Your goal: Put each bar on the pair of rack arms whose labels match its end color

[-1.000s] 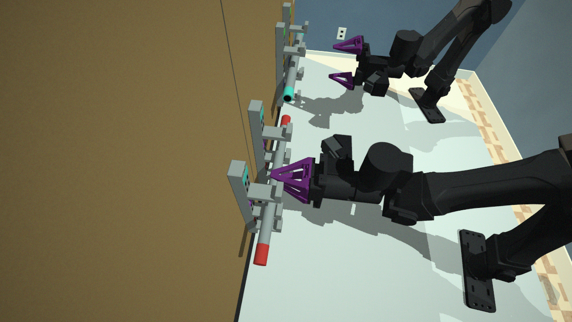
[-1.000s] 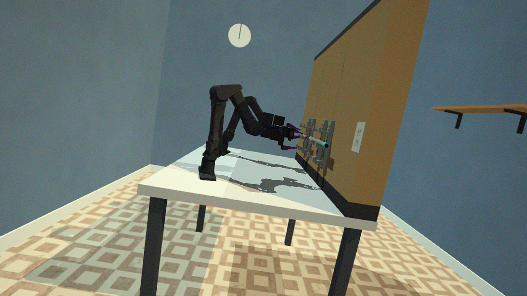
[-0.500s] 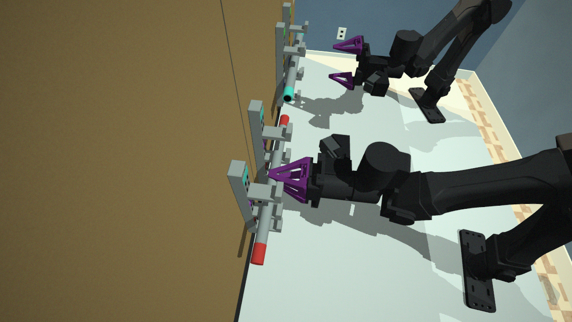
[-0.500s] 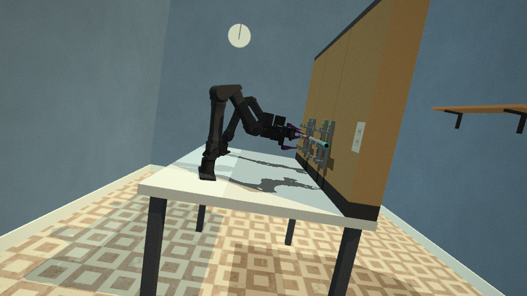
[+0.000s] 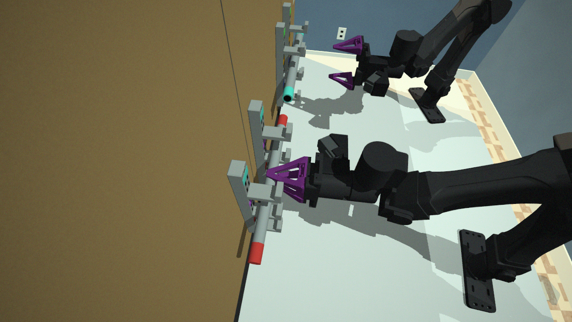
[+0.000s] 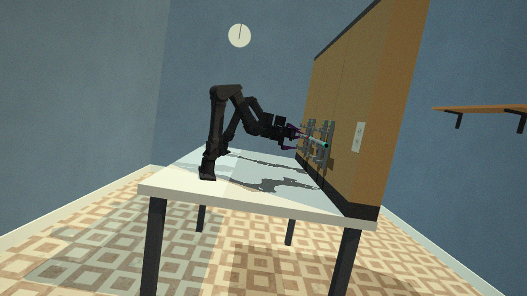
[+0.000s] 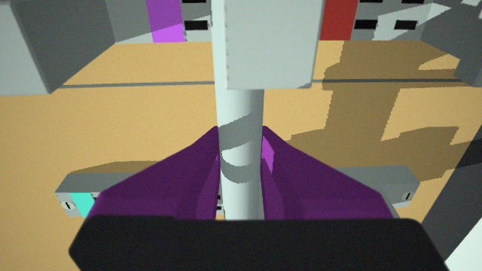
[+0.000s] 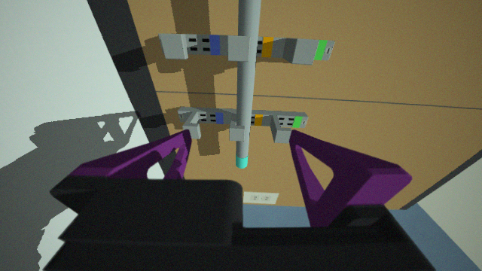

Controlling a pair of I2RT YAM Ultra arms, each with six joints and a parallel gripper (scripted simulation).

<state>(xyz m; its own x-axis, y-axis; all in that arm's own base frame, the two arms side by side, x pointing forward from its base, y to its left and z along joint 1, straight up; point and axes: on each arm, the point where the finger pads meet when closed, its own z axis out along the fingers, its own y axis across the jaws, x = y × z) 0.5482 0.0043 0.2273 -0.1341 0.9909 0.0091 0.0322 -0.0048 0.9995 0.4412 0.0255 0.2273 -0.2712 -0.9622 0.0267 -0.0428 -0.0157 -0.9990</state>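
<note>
The red-ended bar [image 5: 262, 220] [image 7: 241, 102] lies level across the middle, purple-labelled arms of the left rack [image 5: 255, 120]. That rack's labels are cyan at the top, purple in the middle and red at the bottom. My left gripper [image 5: 271, 175] [image 7: 240, 136] is shut on this bar, between the two uprights. The cyan-ended bar [image 5: 293, 72] [image 6: 318, 141] [image 8: 245, 83] lies on the middle, orange-labelled arms of the right rack [image 5: 279, 52] [image 8: 238, 49], with green labels above and blue below. My right gripper [image 5: 331, 61] [image 8: 240, 135] is open and empty, standing back from the bar.
Both racks hang on a tall tan panel [image 5: 119, 160] [image 6: 353, 90] at the back of the white table [image 5: 339, 272] [image 6: 249, 203]. Hooked arms stand above and below each bar. A gap separates the two racks. A wall outlet [image 6: 358, 137] [image 8: 260, 197] is beyond the right rack.
</note>
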